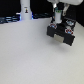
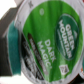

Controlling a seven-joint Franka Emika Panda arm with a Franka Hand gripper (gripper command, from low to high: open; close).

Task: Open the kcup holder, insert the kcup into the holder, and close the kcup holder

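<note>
Pale, bare bench (image 1: 30, 57) fills most of the exterior frame; dark clutter lines the back edge, too blurred to name. Upper left: a white bottle-shaped thing (image 1: 25, 10) with a dark mark, standing well apart from the work. Upper right: the kcup holder (image 1: 61, 32), black and boxy, with red-white parts showing; whether it stands open, you cannot tell from here. The arm hangs directly above it, gripper (image 1: 59, 19) low over the unit. In the wrist view the kcup (image 2: 47, 40) fills the frame, green lid square to the lens, so the jaws likely grip it, a dark finger with a teal pad showing at its left edge. Risks, as judgement: a tilted cup could catch the holder's rim, and pressing down off-centre could shove the unit across the smooth bench.
</note>
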